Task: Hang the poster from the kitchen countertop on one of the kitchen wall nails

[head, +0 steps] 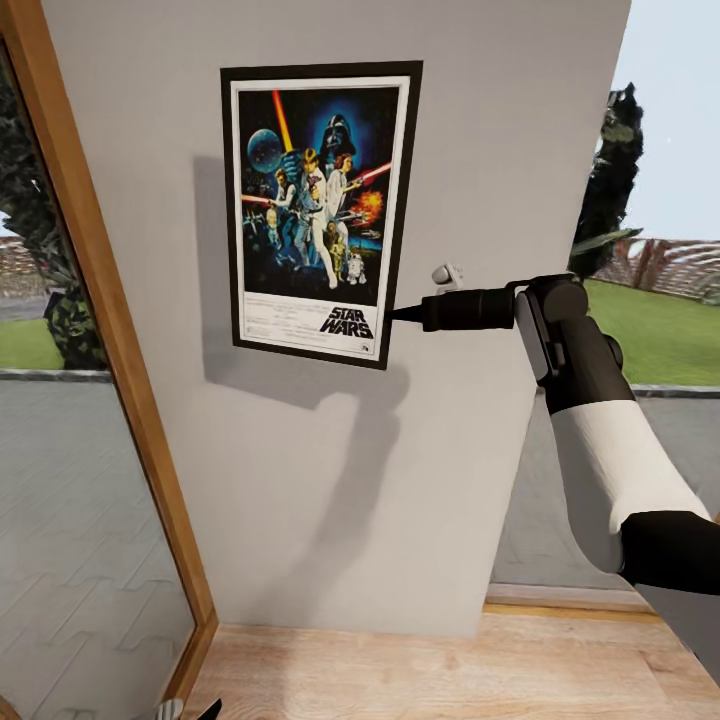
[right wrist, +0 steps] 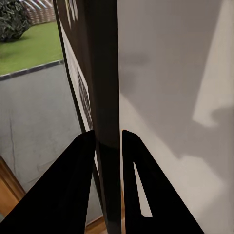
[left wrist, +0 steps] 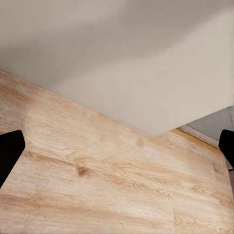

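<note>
Plain light-grey wall panel (head: 330,480) behind tall black-framed Star Wars poster (head: 315,210), right edge pinched low down by black right end effector (head: 395,315); left end effector (left wrist: 117,146) spread wide.

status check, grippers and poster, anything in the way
Right gripper shut on poster at its lower right edge, poster held out in front of the wall. Left gripper open, low over the wood floor. Nothing in the way.

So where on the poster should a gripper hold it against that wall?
Best on the poster's thin lower right edge, coming in sideways from its right. It is flat and upright, so only its rim fits between fingers; the right gripper pinches there now, one finger on each face.
</note>
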Robot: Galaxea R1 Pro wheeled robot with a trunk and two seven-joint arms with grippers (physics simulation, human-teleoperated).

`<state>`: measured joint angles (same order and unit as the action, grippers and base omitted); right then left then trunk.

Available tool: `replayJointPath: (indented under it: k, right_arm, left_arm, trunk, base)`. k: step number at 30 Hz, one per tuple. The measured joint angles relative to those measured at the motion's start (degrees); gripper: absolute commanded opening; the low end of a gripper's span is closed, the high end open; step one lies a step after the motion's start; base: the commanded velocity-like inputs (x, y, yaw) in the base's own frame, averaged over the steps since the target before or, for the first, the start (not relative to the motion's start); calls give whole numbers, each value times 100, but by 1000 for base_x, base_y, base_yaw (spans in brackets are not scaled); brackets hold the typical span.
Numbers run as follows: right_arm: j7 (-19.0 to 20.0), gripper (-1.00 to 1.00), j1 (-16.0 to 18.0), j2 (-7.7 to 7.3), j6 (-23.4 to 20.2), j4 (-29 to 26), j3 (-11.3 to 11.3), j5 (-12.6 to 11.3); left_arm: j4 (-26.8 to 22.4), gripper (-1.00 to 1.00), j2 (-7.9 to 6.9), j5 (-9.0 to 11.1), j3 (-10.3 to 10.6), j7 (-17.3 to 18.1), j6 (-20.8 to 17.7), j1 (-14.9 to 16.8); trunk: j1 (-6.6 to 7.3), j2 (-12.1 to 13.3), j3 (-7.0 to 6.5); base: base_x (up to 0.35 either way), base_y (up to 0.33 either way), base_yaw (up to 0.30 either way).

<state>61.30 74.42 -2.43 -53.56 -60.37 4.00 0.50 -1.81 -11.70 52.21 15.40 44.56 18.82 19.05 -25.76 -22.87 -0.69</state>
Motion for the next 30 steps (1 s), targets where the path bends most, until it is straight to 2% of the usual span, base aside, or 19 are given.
replayJointPath:
  k: [9, 19, 30]
  right_arm:
    - [-5, -100, 0, 0, -1, 0, 3, -1]
    - [-8, -100, 0, 8, 0, 5, 7, 0]
    - [-9, -100, 0, 9, 3, 1, 7, 0]
  left_arm:
    - [0, 100, -2, 0, 1, 0, 0, 0]
    - [0, 100, -4, 0, 3, -1, 0, 0]
    - [0, 100, -2, 0, 3, 1, 0, 0]
  trunk:
    - [1, -1, 0]
    - [1, 0, 0]
    - [0, 0, 0]
  base:
    - [26, 0, 0]
    - [210, 0, 0]
    - [22, 0, 0]
